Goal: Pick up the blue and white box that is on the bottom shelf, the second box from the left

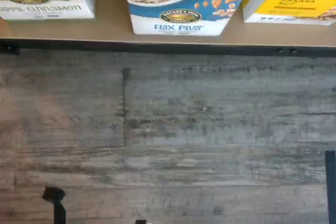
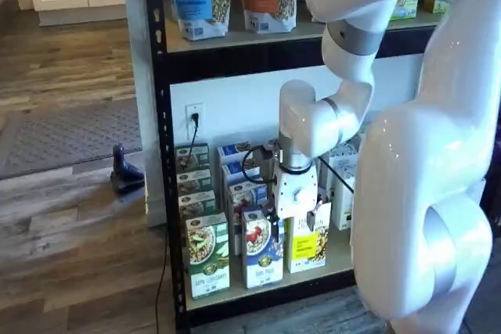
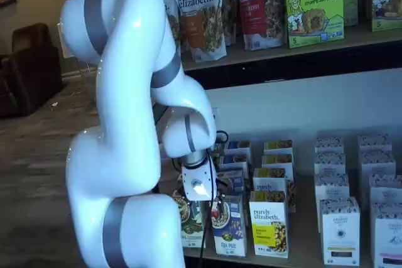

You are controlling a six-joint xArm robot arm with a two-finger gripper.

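The tool [image 2: 296, 223] hangs in front of the blue and white box [image 2: 261, 258]

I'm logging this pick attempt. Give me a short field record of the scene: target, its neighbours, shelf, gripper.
target: blue and white box, upright at the front of its row, untouched
left neighbour: green-and-white carton
right neighbour: yellow carton
shelf: bottom shelf, beige board with a black rail
gripper: gripper in front of the boxes; finger gap not visible
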